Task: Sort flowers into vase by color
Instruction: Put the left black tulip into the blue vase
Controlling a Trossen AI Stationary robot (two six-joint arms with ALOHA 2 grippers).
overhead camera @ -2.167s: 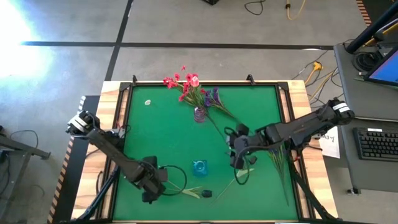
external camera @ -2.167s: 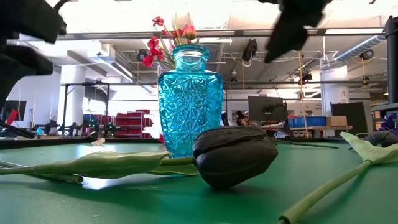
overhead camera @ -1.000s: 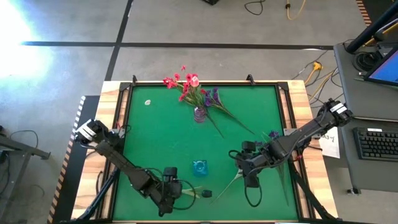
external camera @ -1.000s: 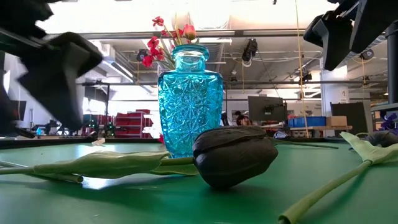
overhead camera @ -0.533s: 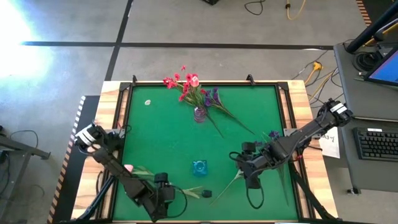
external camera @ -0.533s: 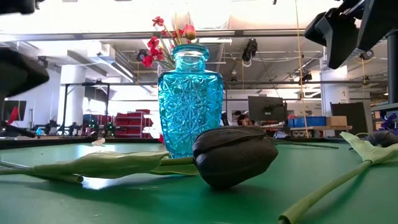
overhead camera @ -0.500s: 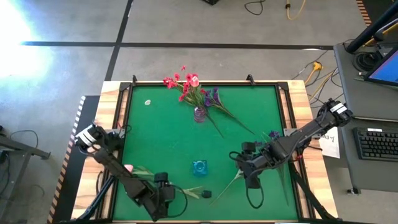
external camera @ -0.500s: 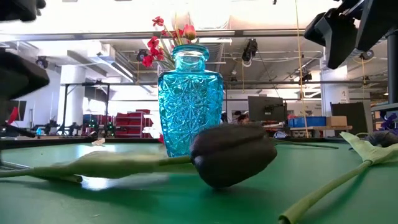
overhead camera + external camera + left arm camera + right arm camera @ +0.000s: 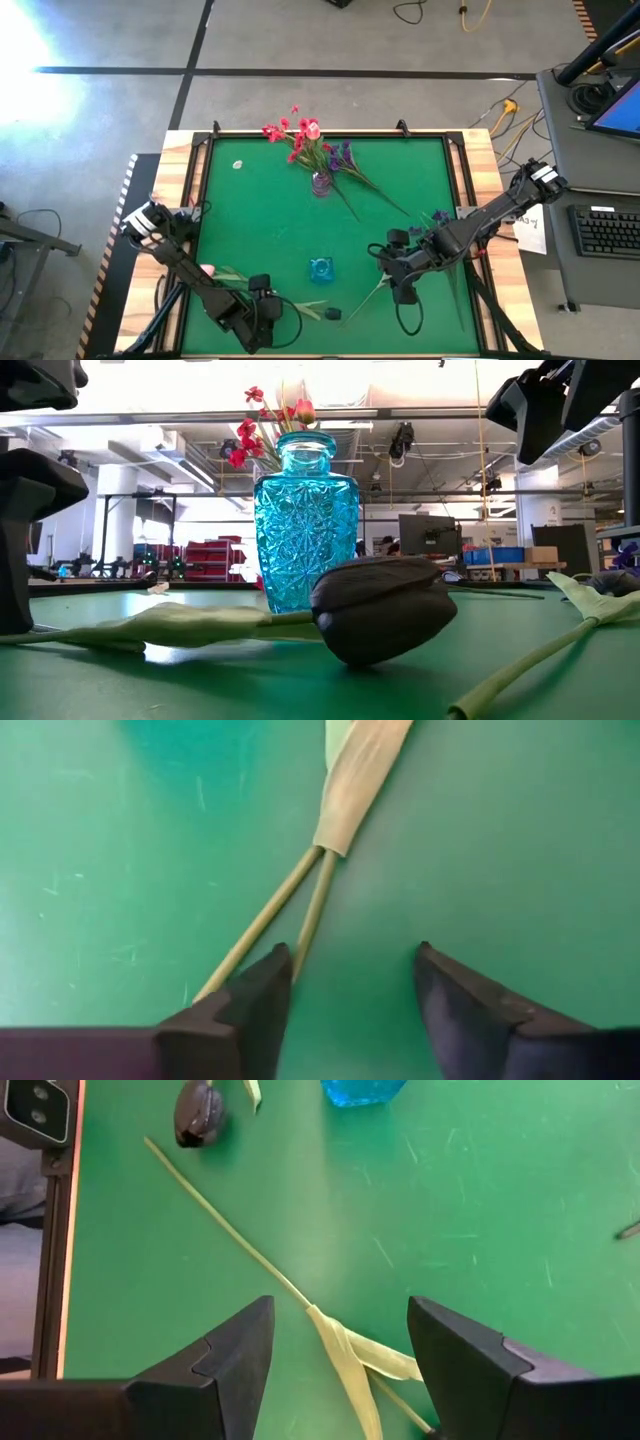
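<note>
A dark tulip bud (image 9: 332,313) lies near the table's front edge, its leaf (image 9: 170,622) and thin stems (image 9: 300,910) running left toward my left gripper (image 9: 262,310). That gripper is down at the table, open, with the stem ends at its left finger. A pale pink tulip bud (image 9: 205,270) lies beside the left arm. An empty blue glass vase (image 9: 320,268) stands at centre front. A clear vase (image 9: 321,183) at the back holds red flowers; purple ones lie beside it. My right gripper (image 9: 400,287) hovers open above a leafy green stem (image 9: 250,1255). My left gripper comes from above, slanting down, with its left finger standing at the stem ends. One finger's inner edge (image 9: 275,980) meets one thin stem; the other runs outside that finger. The stems lie flat on the table.
More purple sprays and stems lie at the table's right edge (image 9: 440,225). A small pale scrap (image 9: 238,165) lies at the back left. A raised wooden frame (image 9: 470,150) rims the green mat. Open mat lies between the two vases.
My left gripper has sunk to the table and shifted a little to the right and toward the near edge, settling at the stem ends. The dark tulip bud has rocked, its right end now raised, and its leaf has shifted slightly.
</note>
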